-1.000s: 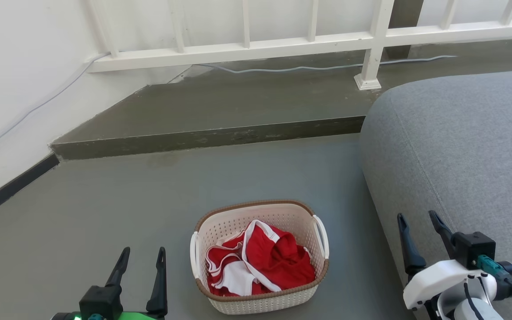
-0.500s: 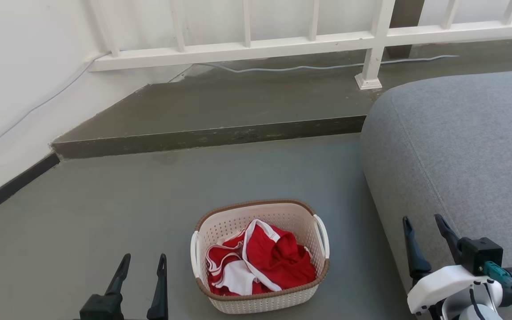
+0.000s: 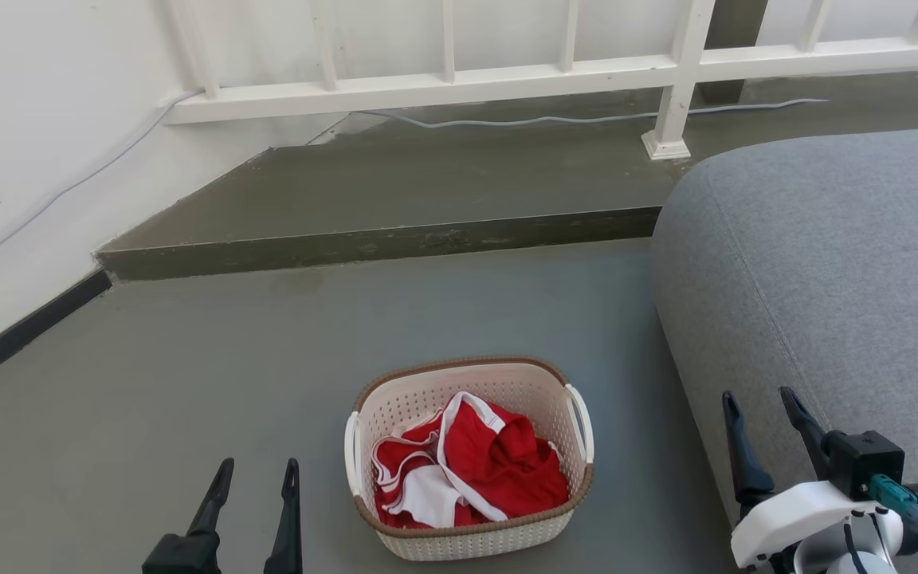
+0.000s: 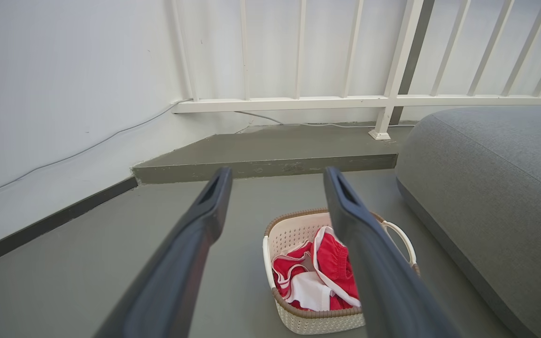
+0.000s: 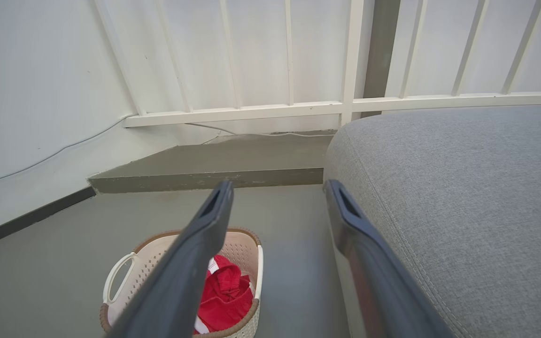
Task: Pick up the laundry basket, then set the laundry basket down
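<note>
The laundry basket (image 3: 467, 532) stands on the grey floor, cream with perforated walls, a brown rim and white side handles, holding red and white clothes (image 3: 471, 470). My left gripper (image 3: 259, 472) is open, low at the basket's left side, apart from it. My right gripper (image 3: 757, 404) is open, to the basket's right, in front of the grey sofa. The left wrist view looks down at the basket (image 4: 320, 321) between and behind the open fingers (image 4: 204, 211). The basket (image 5: 242, 246) lies below and left in the right wrist view, partly behind a finger (image 5: 207, 223).
A large grey sofa (image 3: 833, 263) fills the right side, close to the basket. A raised concrete step (image 3: 379, 243) runs across behind, with a white railing (image 3: 570, 76) and a cable on it. A white wall with black skirting (image 3: 21, 335) bounds the left.
Both grippers have sunk slightly toward the bottom of the head view, and the whole picture has shifted a little. The basket stays where it was on the floor.
</note>
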Robot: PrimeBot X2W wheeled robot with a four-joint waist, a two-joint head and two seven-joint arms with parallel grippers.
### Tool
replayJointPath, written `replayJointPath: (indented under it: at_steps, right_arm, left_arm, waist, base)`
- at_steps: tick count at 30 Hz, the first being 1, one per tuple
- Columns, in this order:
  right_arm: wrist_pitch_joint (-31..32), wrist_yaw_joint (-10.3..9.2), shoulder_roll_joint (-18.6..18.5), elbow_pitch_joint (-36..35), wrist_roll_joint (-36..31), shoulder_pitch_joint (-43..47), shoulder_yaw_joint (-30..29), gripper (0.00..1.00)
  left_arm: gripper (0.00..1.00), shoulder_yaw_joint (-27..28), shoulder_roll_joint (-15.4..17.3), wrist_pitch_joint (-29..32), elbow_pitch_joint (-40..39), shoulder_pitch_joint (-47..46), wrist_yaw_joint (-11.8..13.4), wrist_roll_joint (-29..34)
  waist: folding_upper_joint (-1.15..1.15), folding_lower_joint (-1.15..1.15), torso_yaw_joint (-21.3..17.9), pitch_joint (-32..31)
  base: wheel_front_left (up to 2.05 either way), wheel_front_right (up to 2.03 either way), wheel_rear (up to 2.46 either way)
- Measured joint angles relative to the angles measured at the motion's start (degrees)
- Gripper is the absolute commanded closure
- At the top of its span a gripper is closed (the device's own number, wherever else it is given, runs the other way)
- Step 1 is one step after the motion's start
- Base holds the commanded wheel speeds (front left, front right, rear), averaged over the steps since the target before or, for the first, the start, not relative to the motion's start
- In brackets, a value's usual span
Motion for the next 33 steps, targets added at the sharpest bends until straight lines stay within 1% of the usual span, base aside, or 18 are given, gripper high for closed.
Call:
replayJointPath:
  at_steps: [10,11,15,20,24,27,29,33]
  right_arm:
    - [0.52,-0.07,0.02,-1.05,-0.20,0.96,-0.30,0.00]
    - [0.55,-0.03,0.07,-1.00,-0.23,0.96,-0.27,1.00]
    - [0.55,0.05,0.97,1.13,-0.09,2.05,0.23,1.00]
    - [0.57,0.53,1.57,1.38,1.58,2.58,0.01,1.00]
    - [0.92,1.11,1.75,1.23,4.32,2.58,-0.33,1.00]
    - [1.34,1.15,1.83,1.04,5.79,2.58,-0.58,1.00]
    - [1.54,1.63,1.92,0.94,7.81,2.58,-1.02,1.00]
    - [2.52,2.10,2.10,0.76,12.21,2.46,-1.93,1.00]
  left_arm:
    - [0.00,0.43,-0.03,0.24,-0.51,0.57,0.05,0.42]
    - [1.00,0.37,-0.05,0.23,-0.40,0.68,0.03,0.42]
    - [1.00,-0.49,-0.34,0.26,2.03,1.20,-0.01,0.38]
    - [1.00,-0.59,-0.91,0.26,1.72,1.54,-0.12,-1.25]
    - [1.00,-0.59,-1.00,0.26,1.36,2.21,-0.57,-4.01]
    - [1.00,-0.51,-1.02,0.27,1.07,2.22,-0.63,-5.71]
    - [1.00,-0.31,-1.09,0.36,0.87,2.22,-1.11,-7.58]
    - [1.00,0.99,-1.27,1.34,0.87,2.17,-1.23,-11.77]
  waist:
    - [0.00,0.00,0.17,0.17]
    - [0.00,0.00,0.18,0.18]
    - [0.00,0.00,0.18,0.18]
    - [0.00,0.00,0.22,0.36]
    - [0.00,0.00,0.28,0.58]
    - [0.00,0.00,0.29,0.67]
    - [0.00,0.00,0.31,0.76]
    - [0.00,0.00,0.35,0.93]
  base:
    - [0.00,0.00,0.00]
    - [0.00,0.00,0.00]
    - [0.00,0.00,0.00]
    - [0.00,0.00,0.00]
    - [0.00,0.00,0.00]
    - [0.00,0.00,0.00]
    - [0.00,0.00,0.00]
    - [0.00,0.00,0.00]
